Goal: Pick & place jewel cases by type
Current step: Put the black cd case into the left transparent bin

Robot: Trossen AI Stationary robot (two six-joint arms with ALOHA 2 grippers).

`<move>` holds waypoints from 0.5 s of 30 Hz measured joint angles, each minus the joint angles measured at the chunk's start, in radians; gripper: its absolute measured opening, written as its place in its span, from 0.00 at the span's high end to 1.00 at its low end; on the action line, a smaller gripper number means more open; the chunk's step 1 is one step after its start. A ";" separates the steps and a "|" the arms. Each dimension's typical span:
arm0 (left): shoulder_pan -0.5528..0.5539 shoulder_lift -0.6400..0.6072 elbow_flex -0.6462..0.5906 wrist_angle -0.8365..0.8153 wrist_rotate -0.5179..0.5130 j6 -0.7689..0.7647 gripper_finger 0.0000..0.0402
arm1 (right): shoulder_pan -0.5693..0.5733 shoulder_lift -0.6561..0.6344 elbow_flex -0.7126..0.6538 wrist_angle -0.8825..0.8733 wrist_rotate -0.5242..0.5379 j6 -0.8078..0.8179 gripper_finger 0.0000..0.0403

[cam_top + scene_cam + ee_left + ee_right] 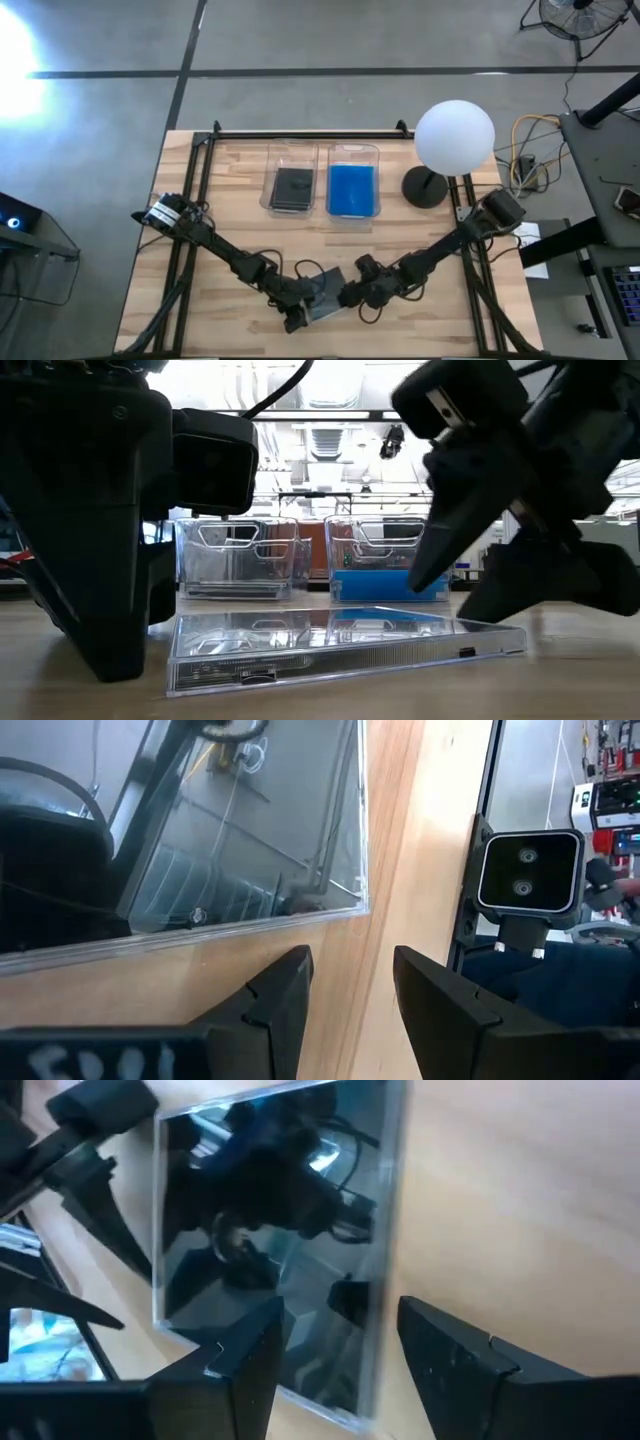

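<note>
Down on the pale wood-grain table (420,325), a glossy, thin square jewel case (327,291) lies flat. The left gripper (296,321) and right gripper (347,297) flank it, both with fingers apart.

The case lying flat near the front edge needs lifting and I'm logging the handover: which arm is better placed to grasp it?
Probably the right. The right hand is open with the case edge between its fingers. The left hand, also open, points past the corner at bare table.
</note>
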 joint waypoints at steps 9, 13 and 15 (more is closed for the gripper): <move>0.000 0.000 -0.001 0.002 0.012 0.011 0.66 | -0.017 0.075 0.156 -0.099 -0.087 -0.171 0.51; -0.011 0.000 -0.002 -0.006 0.013 0.015 0.66 | -0.020 0.033 0.193 -0.177 -0.075 -0.205 0.51; -0.028 0.000 -0.009 -0.007 0.003 0.023 0.66 | -0.022 -0.009 0.206 -0.183 -0.071 -0.239 0.51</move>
